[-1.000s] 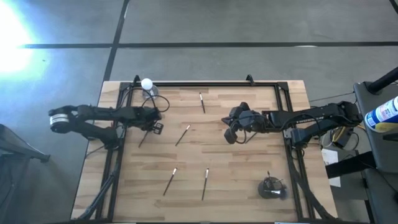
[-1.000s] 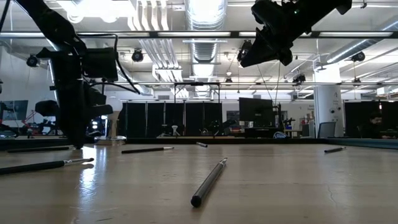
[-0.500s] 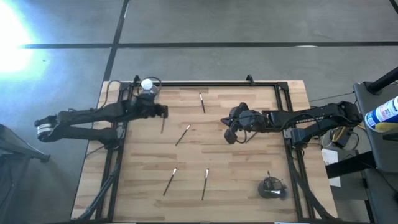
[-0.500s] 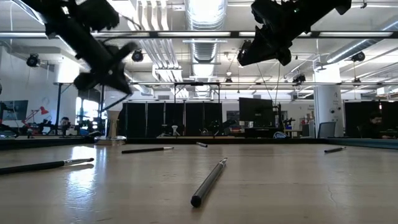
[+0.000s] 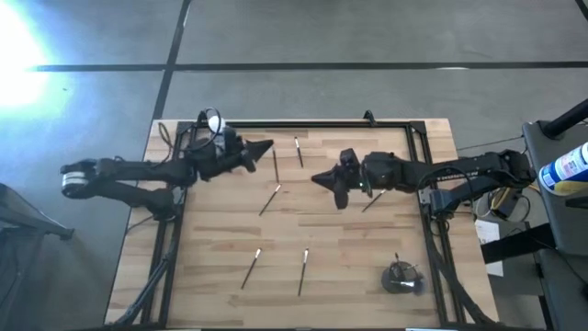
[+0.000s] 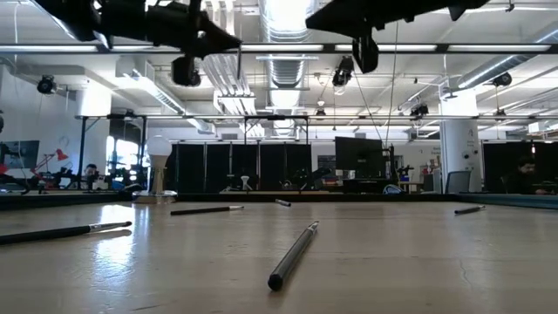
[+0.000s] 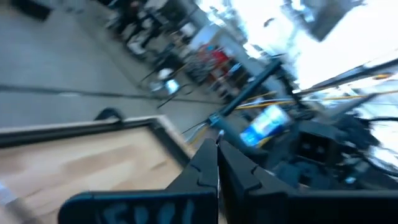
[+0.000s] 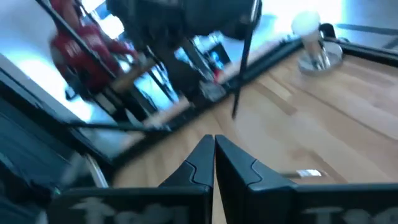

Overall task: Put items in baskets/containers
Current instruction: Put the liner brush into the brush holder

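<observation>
With its fingers clenched on a thin dark makeup brush (image 5: 275, 164) above the tabletop's far left, the left gripper (image 5: 264, 147) apparently needed to carry it to the small dark-brown cup (image 5: 401, 277) at the near right, while the right gripper (image 5: 321, 178) hovered mid-table, clenched and empty.

Six makeup brushes (image 5: 270, 199) outside the cup, one dark cup (image 5: 401, 279), two arms (image 5: 138, 172), one table (image 5: 367, 257)

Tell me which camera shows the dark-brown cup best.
The high view: the cup shows whole from above, standing on the table near a corner on the right arm's side, with something thin sticking out. The low view and both wrist views do not show it.
</observation>
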Robot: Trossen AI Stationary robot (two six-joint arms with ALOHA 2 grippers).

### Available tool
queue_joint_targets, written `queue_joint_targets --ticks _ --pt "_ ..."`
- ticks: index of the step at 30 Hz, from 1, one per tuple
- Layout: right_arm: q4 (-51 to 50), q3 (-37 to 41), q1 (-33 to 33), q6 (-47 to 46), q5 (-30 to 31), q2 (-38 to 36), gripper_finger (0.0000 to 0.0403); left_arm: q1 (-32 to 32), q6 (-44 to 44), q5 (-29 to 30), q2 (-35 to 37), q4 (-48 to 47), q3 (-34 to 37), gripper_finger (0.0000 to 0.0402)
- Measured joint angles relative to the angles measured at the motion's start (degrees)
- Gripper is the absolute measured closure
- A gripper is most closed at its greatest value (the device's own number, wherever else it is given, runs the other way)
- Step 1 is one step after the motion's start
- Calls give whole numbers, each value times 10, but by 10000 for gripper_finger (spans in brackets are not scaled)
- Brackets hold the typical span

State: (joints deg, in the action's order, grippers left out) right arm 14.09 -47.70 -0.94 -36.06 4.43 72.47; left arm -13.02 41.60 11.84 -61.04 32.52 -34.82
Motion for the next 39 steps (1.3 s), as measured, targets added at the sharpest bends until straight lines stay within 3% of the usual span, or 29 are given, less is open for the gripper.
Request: queue_joint_targets --ticks 6,14,20,29,39 --pt "4 -39 -9 -25 0 0 345 37 -28 -7 -74 83 -48 401" --pt "-201 -161 -14 -30 38 5 263 57 -56 -54 -139 84 -151 401" --pt "-223 -232 -14 -7 46 24 244 58 -73 -80 -169 80 -202 401" --pt "-242 -278 -18 5 63 66 273 58 -76 -94 -175 81 -217 402" --pt "-243 -287 -17 35 64 67 384 58 -72 -94 -174 80 -213 400"
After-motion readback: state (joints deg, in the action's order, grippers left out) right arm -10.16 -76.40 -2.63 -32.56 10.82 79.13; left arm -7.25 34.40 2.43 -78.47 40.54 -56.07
